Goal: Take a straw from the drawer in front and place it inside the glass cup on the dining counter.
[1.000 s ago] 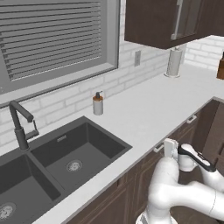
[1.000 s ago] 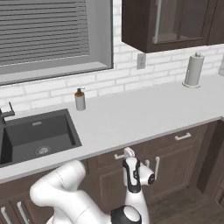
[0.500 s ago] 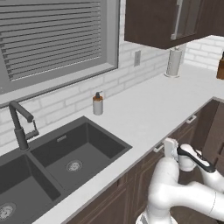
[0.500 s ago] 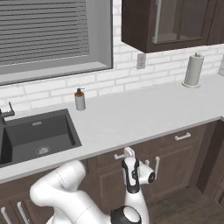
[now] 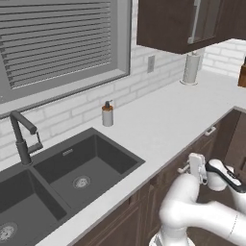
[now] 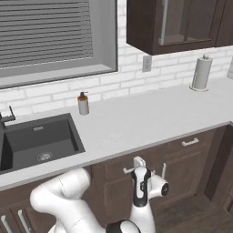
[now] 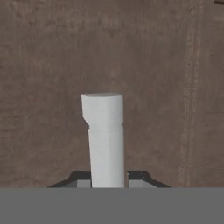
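The drawer (image 6: 111, 166) is a dark brown front just under the white countertop, and it is slightly open. Its pale bar handle (image 7: 105, 131) stands up between my fingertips against the brown wood (image 7: 43, 65). My gripper (image 7: 107, 177) is shut on that handle, with a dark fingertip pressed to each side. From the base, the gripper (image 5: 194, 168) (image 6: 139, 163) sits right at the drawer front (image 5: 166, 179) below the counter edge. The straw is hidden inside the drawer. The glass cup and the dining counter are out of view.
A dark double sink (image 5: 81, 168) with a faucet (image 5: 21, 139) lies to the left. A soap dispenser (image 6: 83, 103) and a paper towel roll (image 6: 201, 73) stand by the tiled wall. Another drawer with a handle (image 6: 190, 142) is to the right. Wall cabinets (image 6: 173, 22) hang overhead.
The hand has pulled back slightly from the counter. The drawer has moved out a little.
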Robot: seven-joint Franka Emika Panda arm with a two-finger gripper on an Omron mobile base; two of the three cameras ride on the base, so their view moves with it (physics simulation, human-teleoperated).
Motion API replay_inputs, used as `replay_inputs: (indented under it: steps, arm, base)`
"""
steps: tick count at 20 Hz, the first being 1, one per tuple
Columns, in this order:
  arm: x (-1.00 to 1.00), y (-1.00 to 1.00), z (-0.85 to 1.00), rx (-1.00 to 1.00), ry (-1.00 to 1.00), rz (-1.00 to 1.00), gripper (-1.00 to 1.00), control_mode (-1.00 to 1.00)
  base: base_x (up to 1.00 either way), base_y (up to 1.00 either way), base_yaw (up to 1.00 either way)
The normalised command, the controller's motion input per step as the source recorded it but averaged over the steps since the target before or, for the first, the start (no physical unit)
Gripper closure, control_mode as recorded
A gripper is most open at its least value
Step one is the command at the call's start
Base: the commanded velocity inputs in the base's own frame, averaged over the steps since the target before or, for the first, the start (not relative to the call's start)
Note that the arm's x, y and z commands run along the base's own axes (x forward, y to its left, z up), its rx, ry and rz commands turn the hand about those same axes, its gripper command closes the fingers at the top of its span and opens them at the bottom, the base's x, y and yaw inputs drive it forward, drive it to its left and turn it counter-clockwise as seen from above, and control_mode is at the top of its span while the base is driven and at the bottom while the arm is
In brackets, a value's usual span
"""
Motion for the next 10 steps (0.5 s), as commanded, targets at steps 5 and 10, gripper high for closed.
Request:
replay_inputs:
  steps: [5,10]
  arm:
    - [-0.86,-0.81,-0.04,0.02,0.0,0.0,1.0,-1.0]
    - [-0.86,-0.82,0.0,0.03,0.0,0.0,1.0,-1.0]
  base:
    - [0.0,0.0,0.0]
    - [0.0,0.0,0.0]
